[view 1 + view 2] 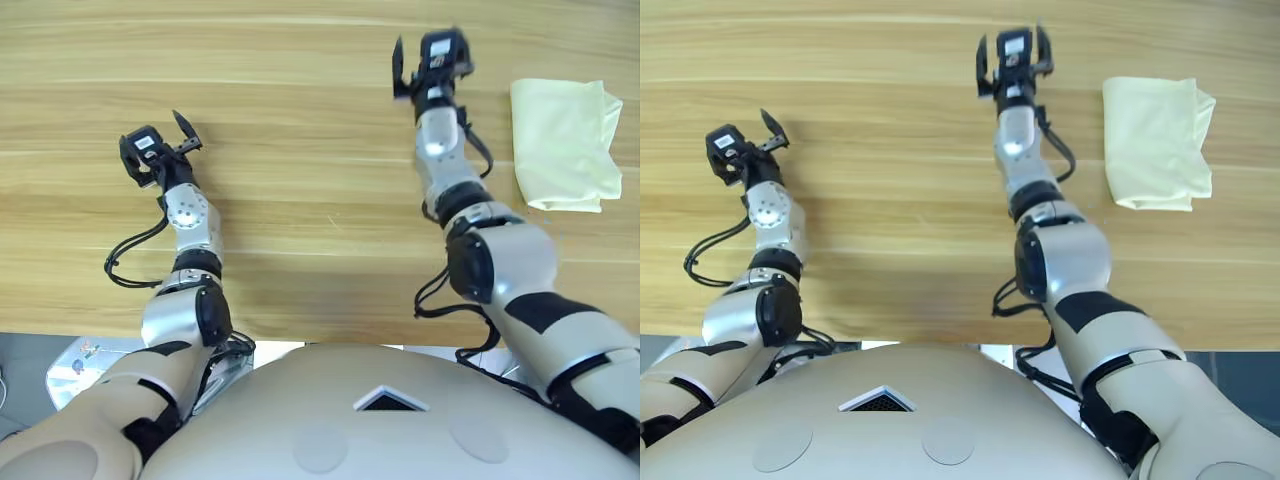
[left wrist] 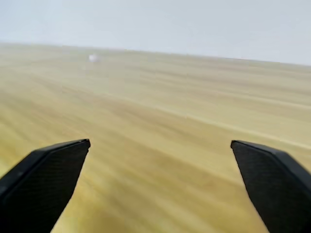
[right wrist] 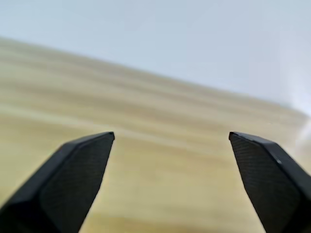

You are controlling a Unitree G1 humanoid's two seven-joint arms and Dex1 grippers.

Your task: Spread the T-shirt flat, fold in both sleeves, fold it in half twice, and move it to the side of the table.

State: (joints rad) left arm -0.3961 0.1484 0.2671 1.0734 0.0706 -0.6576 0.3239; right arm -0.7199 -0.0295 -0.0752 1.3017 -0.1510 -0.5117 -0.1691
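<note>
Toward the right edge of the wooden table (image 1: 300,200) lies the T-shirt (image 1: 565,145), pale yellow and folded into a compact rectangle of several layers. Its long sides run roughly from the near edge toward the far edge, and one far corner sticks out a little past the rest. It rests flat on the wood and nothing touches it.

The right gripper (image 1: 430,68) hangs over the table left of the shirt, near it but clearly apart and a little closer to the far edge than the shirt's far end. Its two dark fingers (image 3: 77,170) are spread wide with only bare wood between them, so it holds nothing.

The left gripper (image 1: 160,150) is over the left part of the table, well apart from the shirt and nearer the front edge than the right gripper. Its fingers (image 2: 48,174) also stand wide apart, with plain wood grain in the gap and nothing in its grasp.

In the left wrist view a small pale speck (image 2: 92,58) sits on the wood close to the table's far edge, too blurred to identify. Beyond that edge rises a plain light wall (image 2: 194,24).
</note>
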